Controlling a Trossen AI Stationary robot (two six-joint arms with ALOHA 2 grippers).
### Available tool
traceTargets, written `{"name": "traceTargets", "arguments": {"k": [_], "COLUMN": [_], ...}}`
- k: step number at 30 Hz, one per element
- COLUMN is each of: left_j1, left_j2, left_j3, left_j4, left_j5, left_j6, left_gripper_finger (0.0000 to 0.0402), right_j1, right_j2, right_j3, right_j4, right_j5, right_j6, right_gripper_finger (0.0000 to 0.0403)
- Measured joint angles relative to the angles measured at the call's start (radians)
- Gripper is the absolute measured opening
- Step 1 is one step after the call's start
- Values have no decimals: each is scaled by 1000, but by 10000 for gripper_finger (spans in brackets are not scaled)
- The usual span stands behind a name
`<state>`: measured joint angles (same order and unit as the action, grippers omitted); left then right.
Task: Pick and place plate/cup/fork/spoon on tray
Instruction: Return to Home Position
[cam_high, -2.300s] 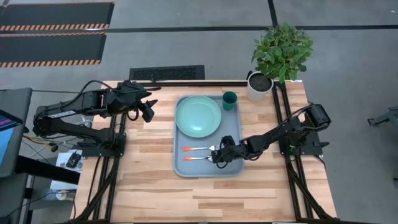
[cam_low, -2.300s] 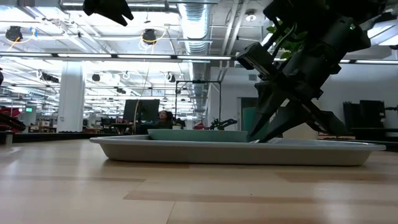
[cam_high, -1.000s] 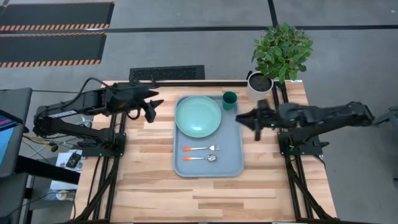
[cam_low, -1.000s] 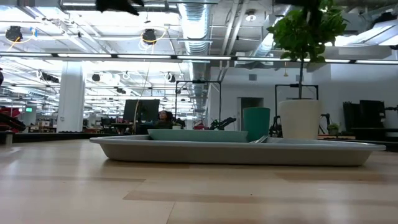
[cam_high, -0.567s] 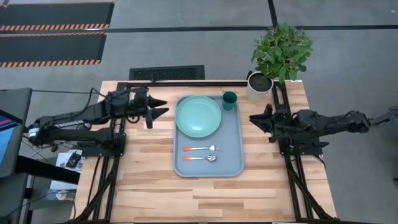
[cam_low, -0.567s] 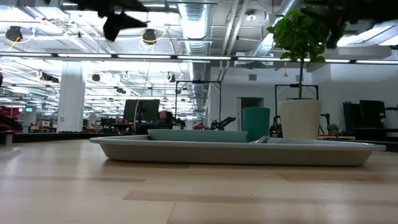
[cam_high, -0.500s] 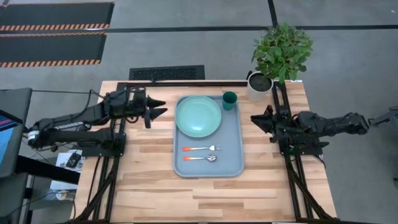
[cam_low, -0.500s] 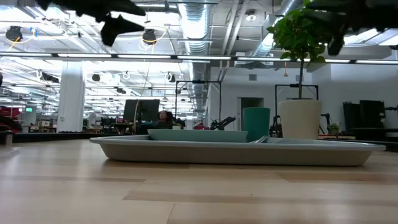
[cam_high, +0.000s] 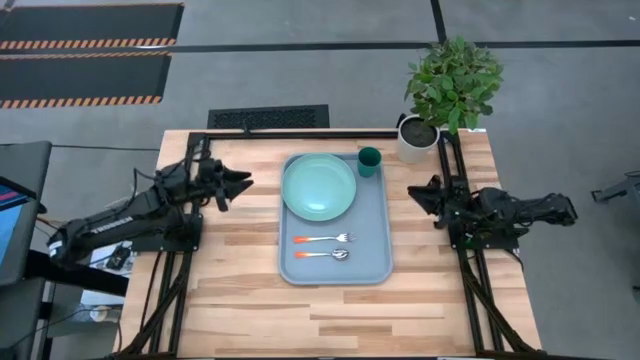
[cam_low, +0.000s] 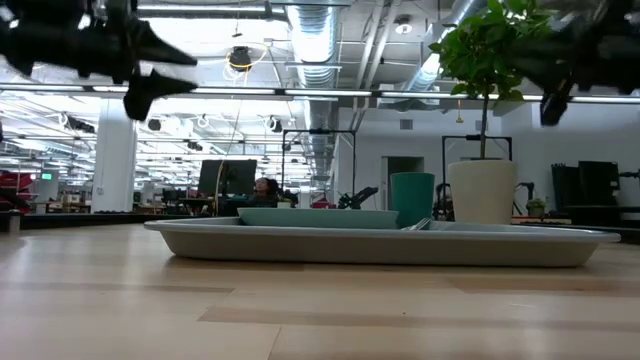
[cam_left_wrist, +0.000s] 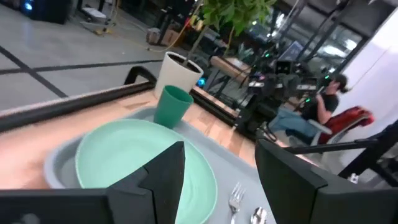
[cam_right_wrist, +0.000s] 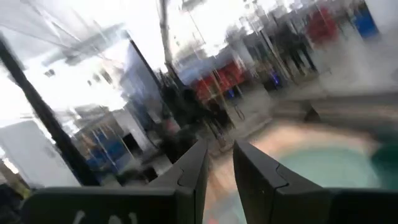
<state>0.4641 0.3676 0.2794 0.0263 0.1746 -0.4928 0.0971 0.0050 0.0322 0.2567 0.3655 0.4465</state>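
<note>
The light blue-grey tray (cam_high: 372, 225) lies in the middle of the table. On it rest the mint-green plate (cam_high: 319, 187), the dark green cup (cam_high: 369, 161) upright at its far right corner, the orange-handled fork (cam_high: 322, 239) and the orange-handled spoon (cam_high: 322, 254), both flat near the tray's near end. My left gripper (cam_high: 240, 180) hovers open and empty left of the tray, pointing at it; its wrist view shows the plate (cam_left_wrist: 124, 162) and cup (cam_left_wrist: 172, 107). My right gripper (cam_high: 412, 190) hovers right of the tray, empty, with a narrow gap between its fingers (cam_right_wrist: 194, 165).
A white pot (cam_high: 417, 140) with a green plant stands at the table's far right corner, just behind the cup. Bare wood lies near and on both sides of the tray. A person (cam_left_wrist: 320, 109) sits in the room beyond the table.
The right arm has drawn back from the tray and risen, toward the table's right edge; the left has come down a little lower. Plate, cup, fork and spoon have stayed still on the tray.
</note>
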Motion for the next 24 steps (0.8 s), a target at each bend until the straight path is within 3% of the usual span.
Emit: {"name": "traceTargets", "arguments": {"k": [8,24], "left_j1": [-11,-105], "left_j2": [-92,-93], "left_j3": [-259,-267], "left_j4": [254,218], "left_j5": [11,-68], "left_j6": [-127,-30], "left_gripper_finger": [184,184], "right_j1": [-2,-51], "right_j2": [0,1], "right_j3": [-24,-25], "right_j4": [-122,-184], "right_j5": [2,27], "right_j6": [-28,-37], "right_gripper_finger": [102,102]}}
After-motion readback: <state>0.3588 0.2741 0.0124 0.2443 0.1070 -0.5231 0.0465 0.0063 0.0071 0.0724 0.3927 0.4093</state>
